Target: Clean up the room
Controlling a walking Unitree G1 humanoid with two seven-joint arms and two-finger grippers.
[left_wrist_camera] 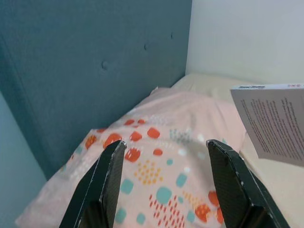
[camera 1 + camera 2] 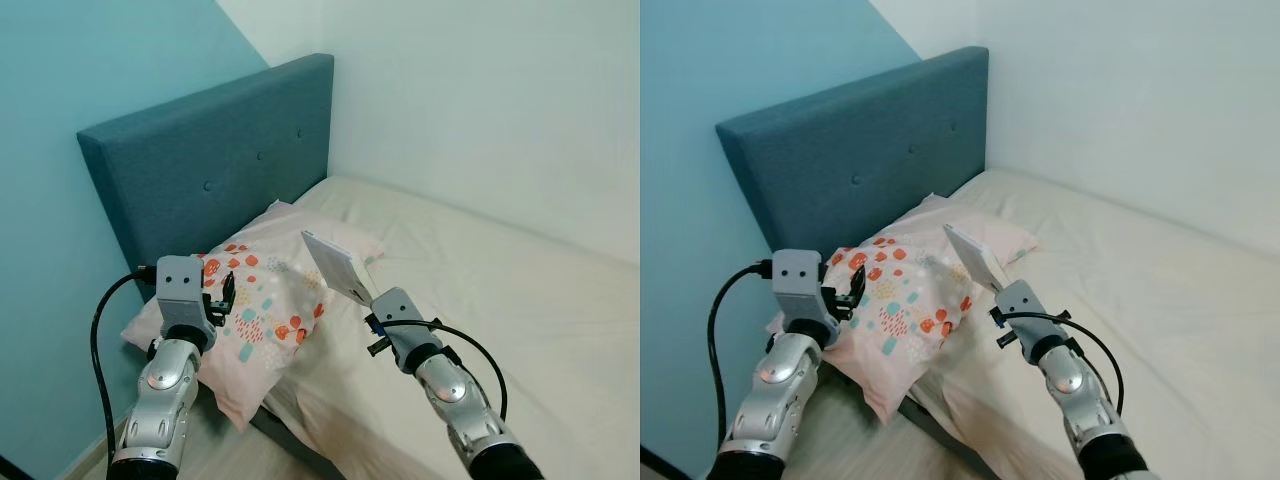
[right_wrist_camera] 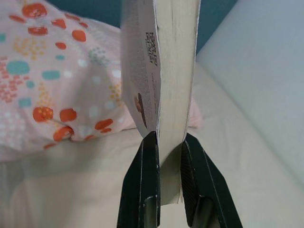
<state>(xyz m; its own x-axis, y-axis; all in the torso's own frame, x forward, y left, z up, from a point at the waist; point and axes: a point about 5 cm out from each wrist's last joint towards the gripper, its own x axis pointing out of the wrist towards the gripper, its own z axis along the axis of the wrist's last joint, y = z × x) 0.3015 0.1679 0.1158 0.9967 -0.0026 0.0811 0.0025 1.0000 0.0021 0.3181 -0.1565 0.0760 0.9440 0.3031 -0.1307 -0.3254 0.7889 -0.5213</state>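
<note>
Above the bed's [image 2: 520, 300] headboard end, my right tool [image 3: 164, 142] pinches a white book [image 2: 338, 265] by its lower edge, holding it up in the air just beside the patterned pink pillow [image 2: 262, 300]. My left tool [image 1: 164, 152] hovers over that pillow near the blue headboard [image 2: 220, 160], fingers spread apart and gripping nothing.

The book's [image 1: 278, 124] cover print (small text) is too blurred to read.
</note>
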